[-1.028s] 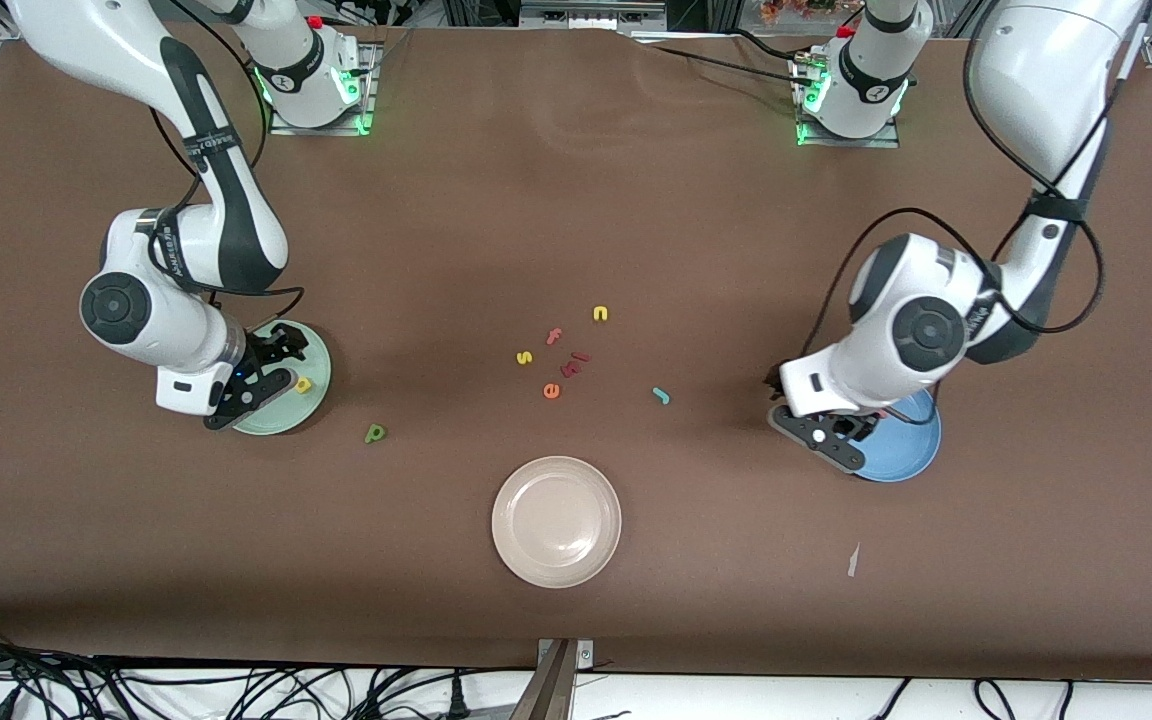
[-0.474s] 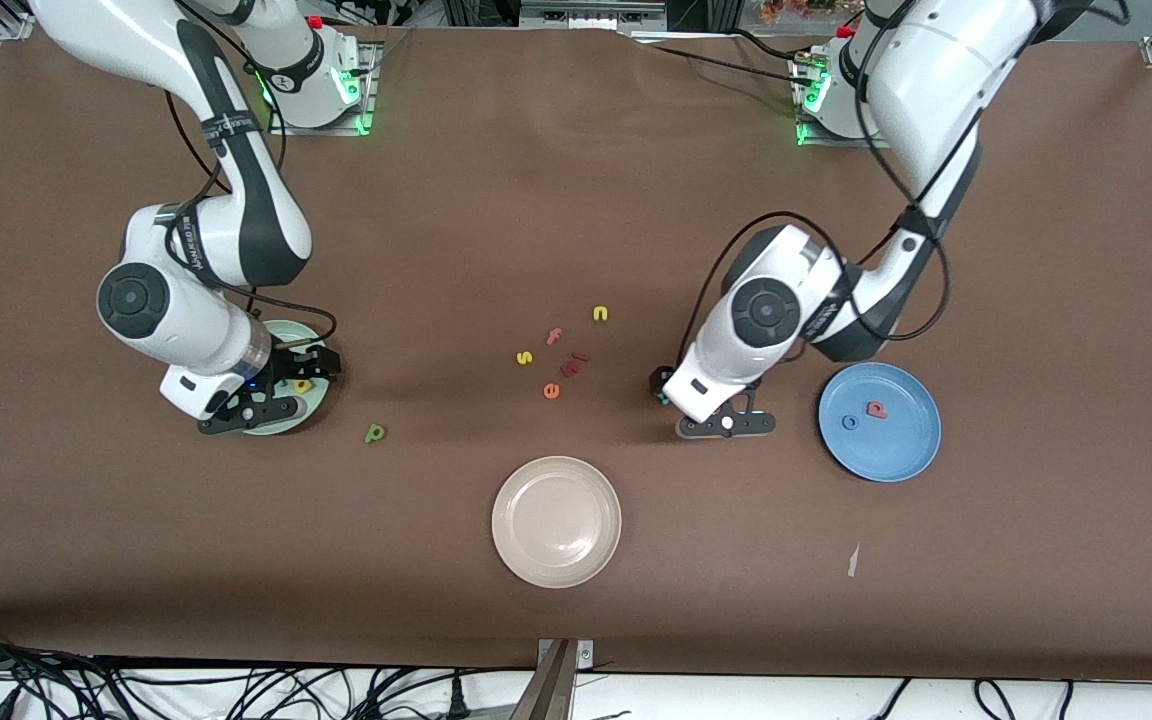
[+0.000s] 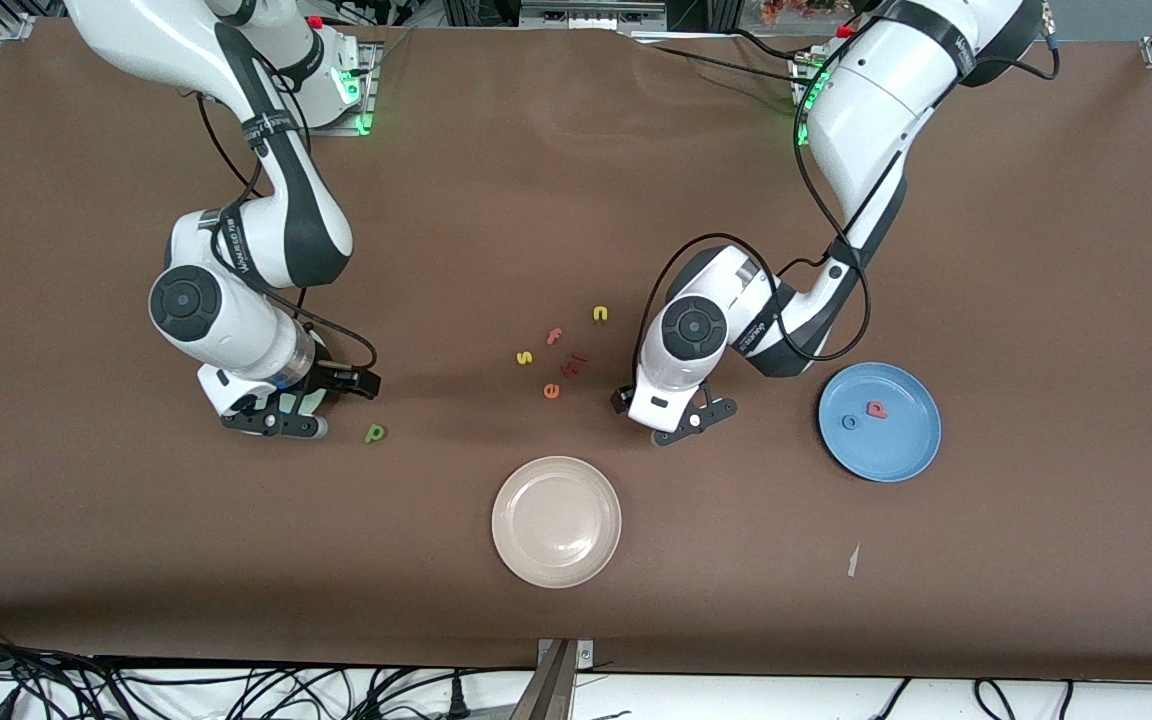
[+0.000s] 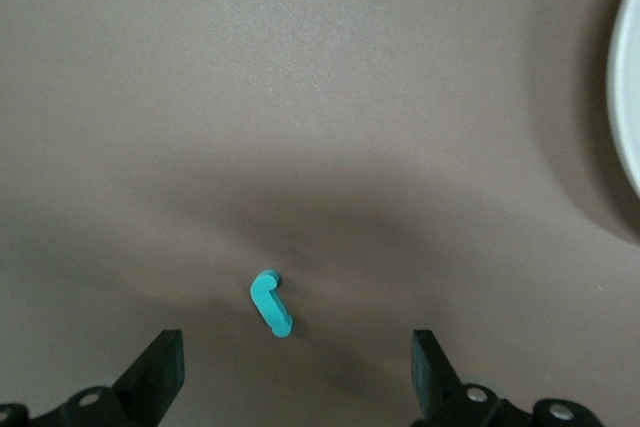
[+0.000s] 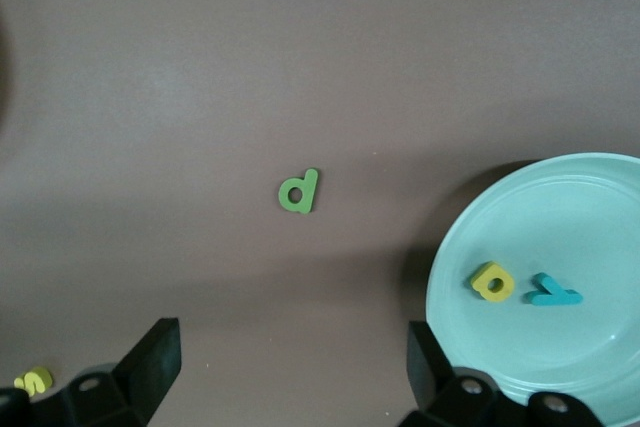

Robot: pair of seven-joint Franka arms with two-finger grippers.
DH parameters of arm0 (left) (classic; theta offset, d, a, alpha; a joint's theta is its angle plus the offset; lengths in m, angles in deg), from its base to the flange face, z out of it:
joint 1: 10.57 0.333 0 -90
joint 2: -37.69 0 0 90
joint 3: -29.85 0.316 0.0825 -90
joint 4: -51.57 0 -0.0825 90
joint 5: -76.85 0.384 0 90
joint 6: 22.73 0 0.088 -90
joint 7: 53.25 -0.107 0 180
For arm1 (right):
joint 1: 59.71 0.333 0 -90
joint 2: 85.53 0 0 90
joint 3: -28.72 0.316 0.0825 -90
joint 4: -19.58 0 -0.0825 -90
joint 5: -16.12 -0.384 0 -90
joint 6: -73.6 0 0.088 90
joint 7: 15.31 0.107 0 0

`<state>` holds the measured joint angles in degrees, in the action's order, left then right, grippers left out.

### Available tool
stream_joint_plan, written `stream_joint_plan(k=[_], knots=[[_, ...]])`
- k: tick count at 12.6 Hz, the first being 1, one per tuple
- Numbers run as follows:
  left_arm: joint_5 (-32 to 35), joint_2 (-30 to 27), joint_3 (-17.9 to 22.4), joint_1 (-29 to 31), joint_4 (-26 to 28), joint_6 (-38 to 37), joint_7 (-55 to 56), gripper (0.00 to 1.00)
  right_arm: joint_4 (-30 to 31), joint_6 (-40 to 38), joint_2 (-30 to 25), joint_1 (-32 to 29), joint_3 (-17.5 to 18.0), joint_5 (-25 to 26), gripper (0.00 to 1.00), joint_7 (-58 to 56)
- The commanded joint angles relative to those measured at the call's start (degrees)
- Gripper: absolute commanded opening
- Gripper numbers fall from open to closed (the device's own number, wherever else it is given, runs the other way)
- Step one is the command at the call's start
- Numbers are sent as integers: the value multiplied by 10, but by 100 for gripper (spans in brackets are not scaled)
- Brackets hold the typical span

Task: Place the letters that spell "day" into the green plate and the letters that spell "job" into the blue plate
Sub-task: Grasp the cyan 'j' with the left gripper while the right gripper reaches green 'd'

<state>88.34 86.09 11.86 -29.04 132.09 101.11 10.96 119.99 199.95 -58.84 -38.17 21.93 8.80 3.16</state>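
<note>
Four of the six letters are placed. The green plate (image 5: 600,197), at the right arm's end of the table, holds the yellow letter (image 5: 491,281) and the teal "y" (image 5: 553,293). The blue plate (image 3: 911,455), at the left arm's end, holds the blue "o" (image 3: 849,422) and the red letter (image 3: 876,408). Two letters remain on the cloth: the green "d" (image 5: 298,191), lying apart from the green plate toward the table's middle, and the teal "j" (image 4: 270,302), which the front view hides under the left arm. The right gripper (image 3: 281,415) hangs over the green plate's rim with jaws wide and empty, the "d" ahead of it in its wrist view. The left gripper (image 3: 681,415) hangs over the "j", jaws wide and empty, the letter lying between the fingers (image 4: 160,367) in its wrist view. Compared with a second ago, the left gripper has left the blue plate and crossed toward the middle to the "j"; the right gripper has shifted from over the green plate's centre to its rim, toward the "d". The letters on the cloth lie as they did.
</note>
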Motion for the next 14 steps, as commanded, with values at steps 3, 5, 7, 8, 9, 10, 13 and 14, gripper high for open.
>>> stream_joint_plan(k=[3, 5, 7, 8, 9, 10, 13, 14], knots=[[9, 11, 8, 4, -11, -11, 17, 100, -19, -30, 2, -4, -7, -10, 100, 17], [6, 18, 8, -2, -11, -9, 19, 94, -22, -29, 2, -7, -8, -10, 100, 21], [2, 22, 8, 3, -9, -9, 28, 85, -43, -29, 10, -2, -8, -2, 100, 21], [-1, 27, 8, 2, -9, -9, 40, 81, -44, -27, 10, -4, -7, 4, 100, 17], [0, 30, 8, 0, -10, -8, 43, 78, -46, -27, 10, -4, -8, 19, 100, 16], [3, 30, 8, 1, -10, -7, 42, 72, -47, -27, 12, -4, -7, 27, 100, 17], [0, 33, 8, 2, -10, -7, 42, 48, -59, -22, 38, -4, -7, 33, 100, 13], [0, 35, 8, 0, -10, -7, 42, 36, -76, -22, 54, -1, -7, 34, 100, 15]])
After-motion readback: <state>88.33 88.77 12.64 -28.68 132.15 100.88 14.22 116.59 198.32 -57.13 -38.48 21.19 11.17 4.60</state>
